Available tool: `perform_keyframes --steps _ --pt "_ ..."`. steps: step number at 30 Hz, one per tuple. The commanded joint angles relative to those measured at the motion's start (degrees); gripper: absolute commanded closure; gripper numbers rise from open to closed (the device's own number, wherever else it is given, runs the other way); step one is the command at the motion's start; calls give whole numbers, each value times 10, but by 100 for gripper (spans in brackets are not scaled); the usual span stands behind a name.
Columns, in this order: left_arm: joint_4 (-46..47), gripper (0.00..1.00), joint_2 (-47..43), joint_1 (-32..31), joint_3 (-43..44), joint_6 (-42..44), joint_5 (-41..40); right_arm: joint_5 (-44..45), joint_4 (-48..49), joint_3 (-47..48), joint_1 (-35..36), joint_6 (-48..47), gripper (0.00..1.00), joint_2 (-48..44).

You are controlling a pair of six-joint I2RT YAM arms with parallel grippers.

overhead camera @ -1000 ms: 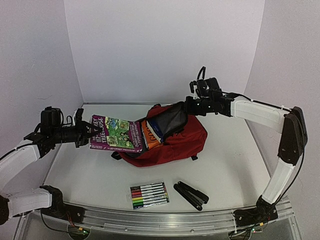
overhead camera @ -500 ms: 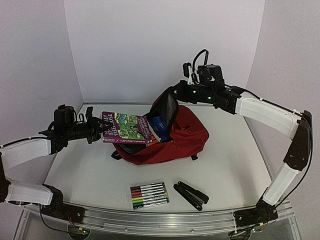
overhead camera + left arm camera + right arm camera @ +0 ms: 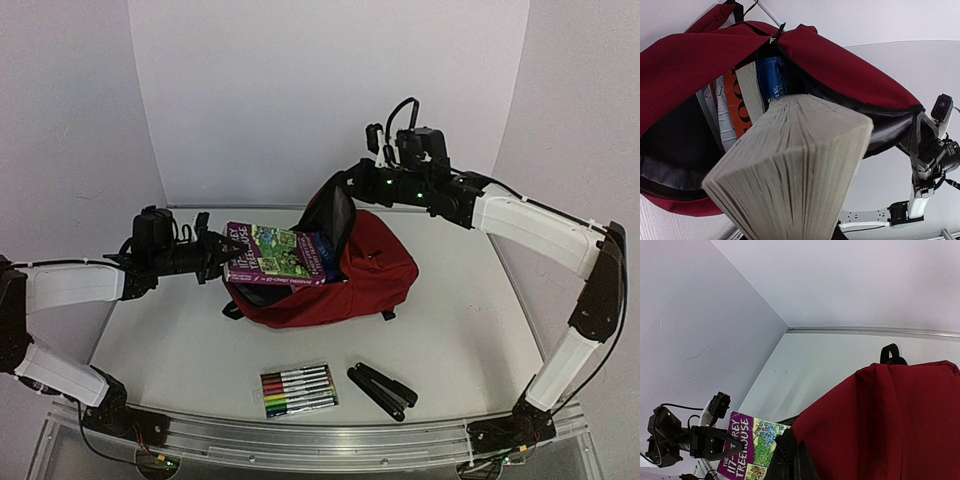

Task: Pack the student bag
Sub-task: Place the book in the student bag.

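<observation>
Inside the student bag (image 3: 375, 272) — orange book (image 3: 736, 106), blue book (image 3: 771, 80), facing purple book (image 3: 278, 255).

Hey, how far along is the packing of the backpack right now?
Done: an orange book and a blue book stand inside the student bag. In hand: the right gripper pinches the bag's flap up while the left gripper holds a purple book with its far end at the mouth. Left: the marker pack and the black folding tool lie on the table, not yet packed.
</observation>
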Motion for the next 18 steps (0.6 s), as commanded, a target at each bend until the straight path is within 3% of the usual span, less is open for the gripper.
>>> perform_keyframes --steps 1,10,18 --pt "103 100 29 -9 57 -19 -17 -5 81 5 8 12 100 -48" --pt "179 100 115 -21 107 -32 -77 -5 98 -20 23 23 100 -58" --pt "170 100 222 -90 187 5 -130 1 105 -34 28 30 100 -55"
